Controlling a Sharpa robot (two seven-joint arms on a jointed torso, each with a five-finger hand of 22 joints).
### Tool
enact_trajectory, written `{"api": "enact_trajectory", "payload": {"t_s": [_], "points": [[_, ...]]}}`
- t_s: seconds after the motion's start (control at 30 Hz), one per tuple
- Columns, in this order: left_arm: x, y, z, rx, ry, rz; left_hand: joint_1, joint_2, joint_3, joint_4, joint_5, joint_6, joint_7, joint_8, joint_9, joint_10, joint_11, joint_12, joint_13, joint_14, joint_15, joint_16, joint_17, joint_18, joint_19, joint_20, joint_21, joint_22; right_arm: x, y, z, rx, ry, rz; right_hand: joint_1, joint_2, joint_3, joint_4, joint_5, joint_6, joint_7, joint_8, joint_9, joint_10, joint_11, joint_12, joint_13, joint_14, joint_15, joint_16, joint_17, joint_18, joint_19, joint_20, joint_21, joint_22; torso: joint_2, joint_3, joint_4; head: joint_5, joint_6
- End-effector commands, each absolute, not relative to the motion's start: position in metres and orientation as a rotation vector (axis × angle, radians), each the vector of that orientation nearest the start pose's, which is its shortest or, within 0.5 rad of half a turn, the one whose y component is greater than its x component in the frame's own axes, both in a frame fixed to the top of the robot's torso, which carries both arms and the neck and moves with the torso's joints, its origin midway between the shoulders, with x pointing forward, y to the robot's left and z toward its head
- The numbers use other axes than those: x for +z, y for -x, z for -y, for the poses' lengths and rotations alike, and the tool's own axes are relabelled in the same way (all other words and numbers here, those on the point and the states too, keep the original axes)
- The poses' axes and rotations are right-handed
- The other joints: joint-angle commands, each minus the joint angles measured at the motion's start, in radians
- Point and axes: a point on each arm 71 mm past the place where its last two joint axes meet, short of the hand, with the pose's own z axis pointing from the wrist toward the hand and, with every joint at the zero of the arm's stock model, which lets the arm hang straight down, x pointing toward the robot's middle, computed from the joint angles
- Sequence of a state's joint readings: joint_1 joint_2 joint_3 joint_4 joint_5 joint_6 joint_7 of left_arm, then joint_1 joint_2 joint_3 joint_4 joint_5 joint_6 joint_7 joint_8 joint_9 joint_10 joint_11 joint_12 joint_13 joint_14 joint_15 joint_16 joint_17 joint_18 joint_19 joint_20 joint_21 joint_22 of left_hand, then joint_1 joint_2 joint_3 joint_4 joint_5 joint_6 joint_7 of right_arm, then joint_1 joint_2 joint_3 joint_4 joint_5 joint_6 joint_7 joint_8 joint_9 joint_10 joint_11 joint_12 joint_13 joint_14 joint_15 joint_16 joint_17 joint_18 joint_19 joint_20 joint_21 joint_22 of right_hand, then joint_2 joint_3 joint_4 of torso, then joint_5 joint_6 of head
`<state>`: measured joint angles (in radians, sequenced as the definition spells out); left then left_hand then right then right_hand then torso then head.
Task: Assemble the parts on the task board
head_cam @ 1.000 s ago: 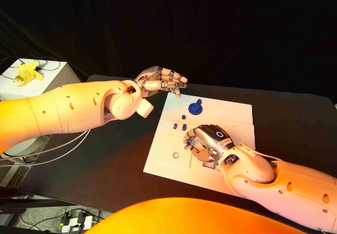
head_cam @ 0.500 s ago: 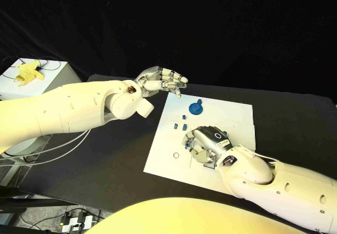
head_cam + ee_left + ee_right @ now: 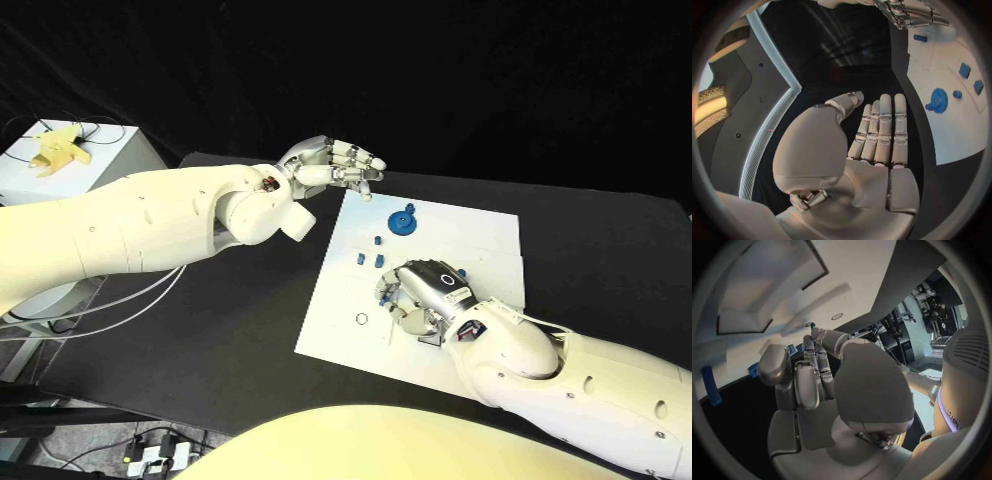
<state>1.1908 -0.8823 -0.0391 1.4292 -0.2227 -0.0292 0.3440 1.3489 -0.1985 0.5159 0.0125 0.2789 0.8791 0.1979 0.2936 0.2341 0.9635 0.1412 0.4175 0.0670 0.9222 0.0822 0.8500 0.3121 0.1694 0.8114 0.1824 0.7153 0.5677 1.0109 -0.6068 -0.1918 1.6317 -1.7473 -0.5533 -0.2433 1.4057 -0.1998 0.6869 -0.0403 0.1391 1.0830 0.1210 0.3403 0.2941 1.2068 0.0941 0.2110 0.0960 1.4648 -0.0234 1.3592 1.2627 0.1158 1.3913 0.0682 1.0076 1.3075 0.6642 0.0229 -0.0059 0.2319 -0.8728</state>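
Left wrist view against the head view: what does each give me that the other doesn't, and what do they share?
The left wrist view alone gives the inner side of the left hand: flat, fingers straight and together, nothing in it, held over black table beside the board.

The head view alone gives the whole task board, the small ring mark near its left edge, and the white box beyond the table's left end.

Both show the round blue part, small blue pieces beside it, and the right hand over the board.
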Motion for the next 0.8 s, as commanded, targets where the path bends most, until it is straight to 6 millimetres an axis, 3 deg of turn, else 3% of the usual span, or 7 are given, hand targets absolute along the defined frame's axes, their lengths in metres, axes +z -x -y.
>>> {"api": "enact_trajectory", "payload": {"t_s": [0.03, 0.8], "points": [[-0.1877, -0.4947, -0.2377, -1.595, 0.857, -1.635, 0.01, -0.003, -0.002, -0.001, -0.002, -0.002, 0.007, -0.002, -0.002, 0.001, 0.003, -0.004, 0.001, 0.007, -0.001, -0.004, -0.001, 0.012, 0.006, 0.0, -0.004, -0.001, -0.2796, -0.3728, 0.0597, 0.848, 0.385, -1.607, 0.005, 0.011, 0.007, 0.001, 0.005, 0.007, 0.003, -0.007, 0.002, 0.048, -0.043, 0.005, 0.035, 0.042, -0.007, -0.001, -0.001, -0.015, 0.001, -0.002, -0.004, 0.068, 0.0, 0.0001, -0.0002, -0.001, 0.0], [-0.1881, -0.4948, -0.239, -1.593, 0.858, -1.64, 0.01, -0.003, -0.002, -0.001, -0.002, -0.002, 0.007, -0.002, -0.002, 0.001, 0.003, -0.004, 0.001, 0.007, -0.001, -0.004, -0.001, 0.012, 0.006, 0.0, -0.004, -0.001, -0.2742, -0.3715, 0.0614, 0.859, 0.341, -1.553, 0.005, 0.012, 0.008, -0.001, 0.004, 0.007, 0.003, -0.007, 0.002, 0.049, -0.043, 0.004, 0.035, 0.043, -0.007, 0.0, -0.001, -0.015, 0.0, -0.002, -0.004, 0.069, -0.001, -0.0004, 0.0, 0.001, 0.0]]}}
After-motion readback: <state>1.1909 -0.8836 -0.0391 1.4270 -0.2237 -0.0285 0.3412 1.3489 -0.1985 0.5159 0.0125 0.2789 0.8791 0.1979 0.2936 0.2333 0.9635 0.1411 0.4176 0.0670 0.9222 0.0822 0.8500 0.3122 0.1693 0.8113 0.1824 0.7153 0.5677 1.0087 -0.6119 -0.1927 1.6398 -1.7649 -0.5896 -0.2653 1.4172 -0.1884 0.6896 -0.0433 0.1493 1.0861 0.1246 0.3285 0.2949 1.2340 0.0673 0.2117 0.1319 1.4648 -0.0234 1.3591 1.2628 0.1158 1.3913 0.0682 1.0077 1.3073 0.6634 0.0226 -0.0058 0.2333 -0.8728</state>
